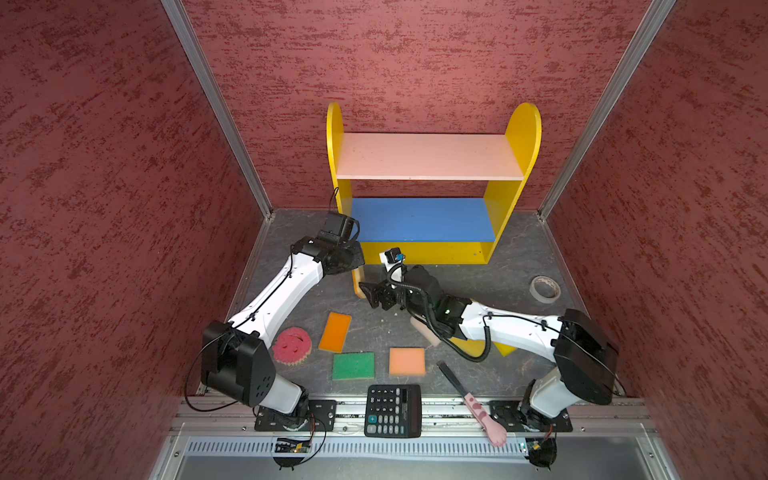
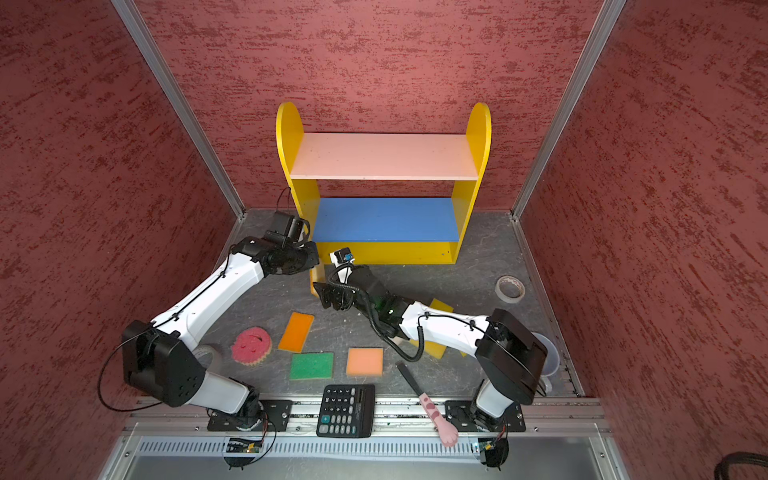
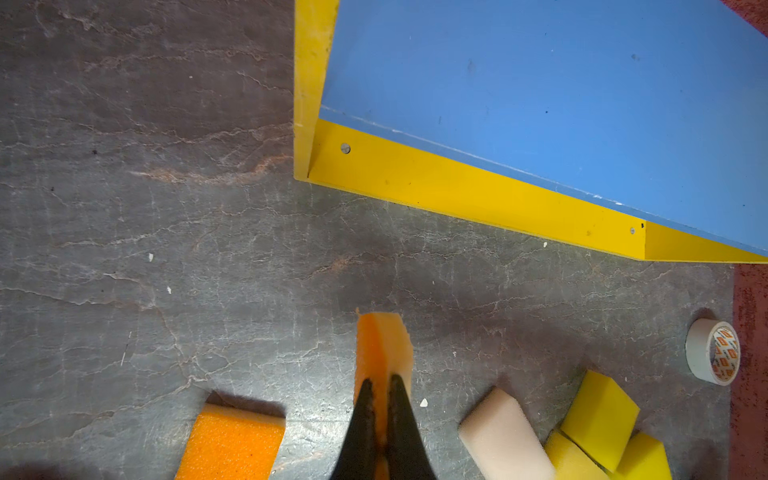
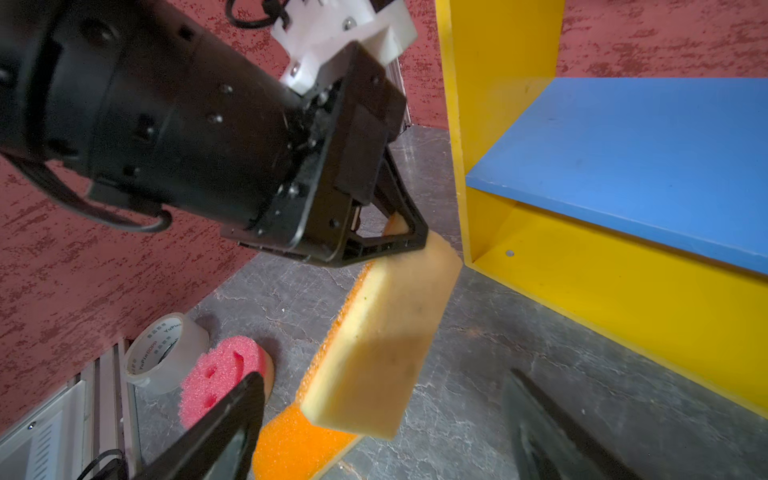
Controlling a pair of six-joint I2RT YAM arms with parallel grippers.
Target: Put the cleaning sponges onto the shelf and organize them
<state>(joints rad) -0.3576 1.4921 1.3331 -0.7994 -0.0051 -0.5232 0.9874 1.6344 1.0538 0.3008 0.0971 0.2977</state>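
Okay, left gripper (image 3: 381, 380): clamped tight on one end of an orange-and-cream sponge (image 4: 380, 332), fingers biting into the foam
held sponge: up off the grey floor (image 3: 145, 187), tilted with its free end hanging down, just in front of the shelf's left front corner
right gripper (image 1: 370, 296): jaws spread wide, gripping nothing; in the right wrist view its fingers sit either side of the held sponge's lower end without touching it
shelf (image 1: 524, 137): back against the wall, pink board up top, blue in the middle, yellow at the bottom
floor bunch: round pink sponge (image 1: 291, 345), orange sponge (image 1: 335, 332), green sponge (image 1: 353, 365) and peach sponge (image 1: 407, 361) lie flat in a loose cluster toward the front, near each other but apart
under the right arm: cream-white block (image 3: 503, 436) just beside the yellow blocks (image 3: 598, 415), which are piled touching one another
other stuff: calculator (image 1: 392, 410) and pink-handled brush (image 1: 468, 400) by the front rail, tape roll (image 3: 702, 349) off to the right, well apart from the sponges
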